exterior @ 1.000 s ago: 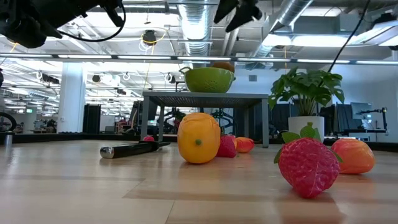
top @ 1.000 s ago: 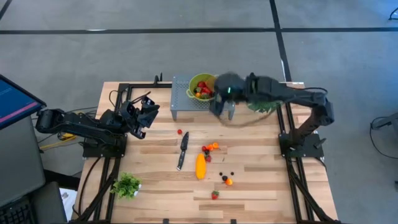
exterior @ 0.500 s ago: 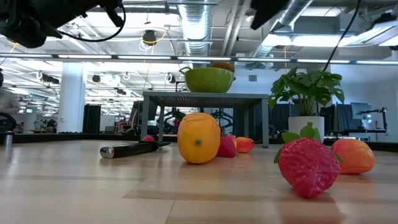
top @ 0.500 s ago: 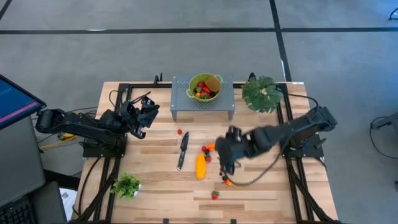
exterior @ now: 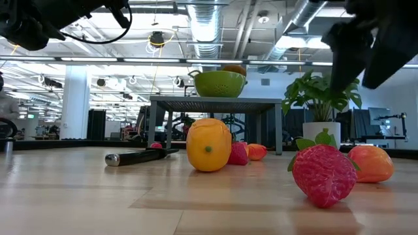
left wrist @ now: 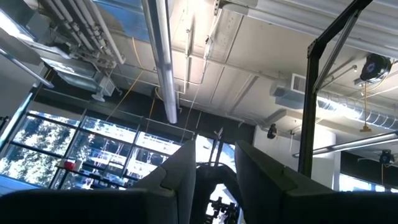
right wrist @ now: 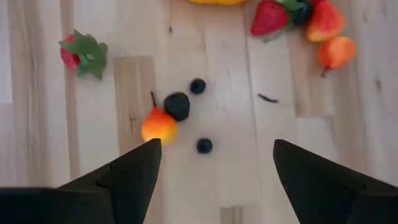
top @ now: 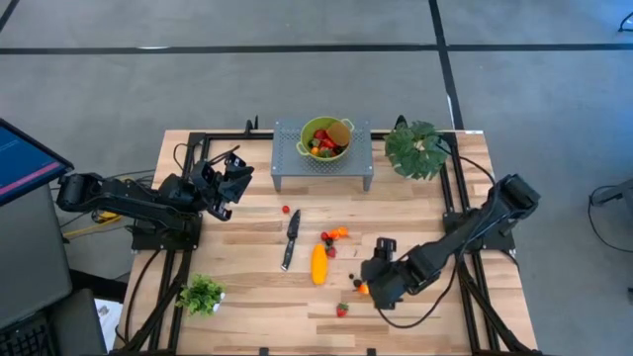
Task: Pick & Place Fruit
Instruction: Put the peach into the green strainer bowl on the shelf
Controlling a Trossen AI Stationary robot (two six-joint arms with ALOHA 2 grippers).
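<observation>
Fruit — small orange piece with dark berries — now lies under the right gripper, which swung over from the bowl; jaws wide, empty — next pick. Left gripper waits, part-open.

Wooden counter carries a black-handled knife, a grey perforated stand bearing a green colander, one large leafy plant, one small plant.
</observation>
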